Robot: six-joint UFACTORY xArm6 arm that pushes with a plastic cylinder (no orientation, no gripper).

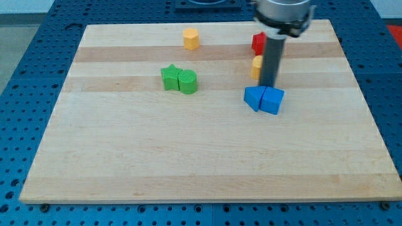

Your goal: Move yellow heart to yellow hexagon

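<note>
The yellow hexagon (191, 38) sits near the view's top, left of centre. The yellow heart (256, 66) lies at the upper right, partly hidden behind my rod, so its shape is hard to make out. My tip (268, 86) rests on the board just right of and slightly below the yellow heart, close to it or touching it. It is just behind the two blue blocks. The hexagon is far to the tip's upper left.
A red block (257, 43) sits just above the yellow heart, partly hidden by the rod. Two blue blocks (254, 98) (272, 100) touch each other just in front of the tip. A green star (169, 77) and a green block (187, 81) touch left of centre. The wooden board (188, 157) lies on a blue perforated table.
</note>
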